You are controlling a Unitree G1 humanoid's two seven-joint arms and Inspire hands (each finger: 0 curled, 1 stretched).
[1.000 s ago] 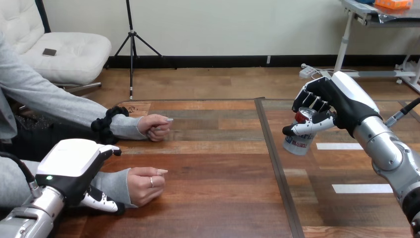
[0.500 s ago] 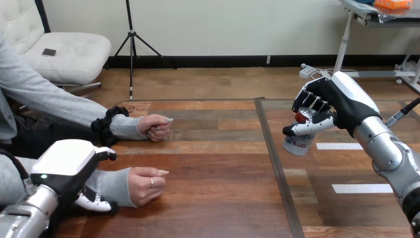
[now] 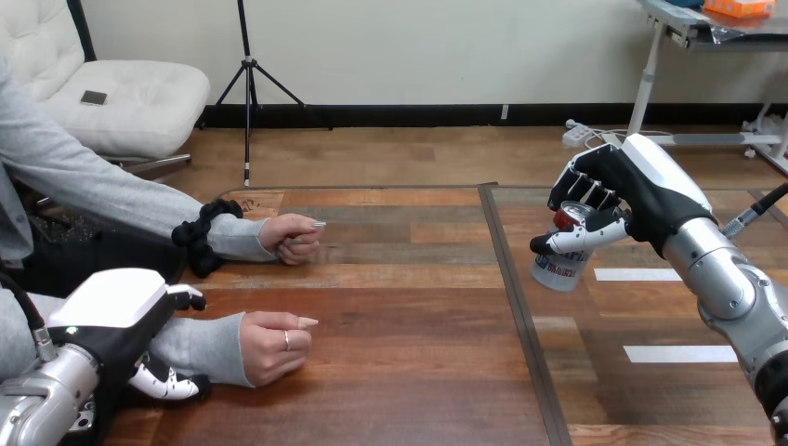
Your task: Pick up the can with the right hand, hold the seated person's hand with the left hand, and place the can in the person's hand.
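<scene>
Can (image 3: 558, 265), where?
— Tilted, clasped between the right hand's (image 3: 632, 200) curled fingers (image 3: 585, 190) and thumb.
— Left hand (image 3: 111, 311)?
— Fingers open round the person's forearm (image 3: 200, 344), just behind their fist (image 3: 274, 346).

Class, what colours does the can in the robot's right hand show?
The can is silver with red and blue print; head view.

Light was bright and even. A pale sheen lay over the right half of the bench (image 3: 595, 372); soft shadow sat under the person's nearer hand (image 3: 274, 346).
</scene>
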